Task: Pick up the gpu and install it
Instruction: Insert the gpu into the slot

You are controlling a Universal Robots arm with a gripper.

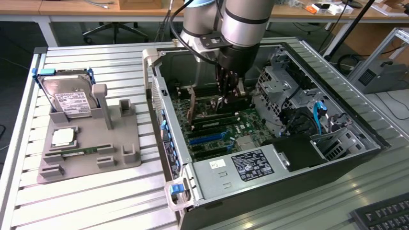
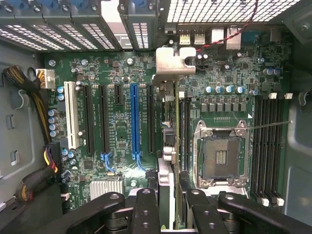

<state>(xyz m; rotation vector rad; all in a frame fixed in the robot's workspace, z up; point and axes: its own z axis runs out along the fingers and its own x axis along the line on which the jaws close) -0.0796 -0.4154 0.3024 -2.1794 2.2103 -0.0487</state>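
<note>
A slatted metal bench (image 1: pixel 96 201) in a workshop carries an open computer case (image 1: pixel 357 158) lying on its side, motherboard (image 2: pixel 117 73) facing up. The arm reaches down into the case. In the wrist view the gripper (image 2: pixel 171 195) has its fingers (image 2: pixel 146 204) closed on the gpu (image 2: pixel 168 122), held edge-on with its silver bracket (image 2: pixel 173 63) toward the rear wall of the case.

Step in hand, by judgement: installation. The card is picked up and hangs just above the board, between the blue slot (image 2: pixel 135 117) and the CPU socket (image 2: pixel 222 156).

The next move calls for lining the card edge squarely over a slot and the bracket with the rear opening, then pressing straight down.

Obstructions: the drive cage (image 1: pixel 281 86) stands close beside the wrist. A grey fixture (image 1: pixel 89 158) holding a hard drive (image 1: pixel 70 100) lies well apart, on the exterior view's left.
</note>
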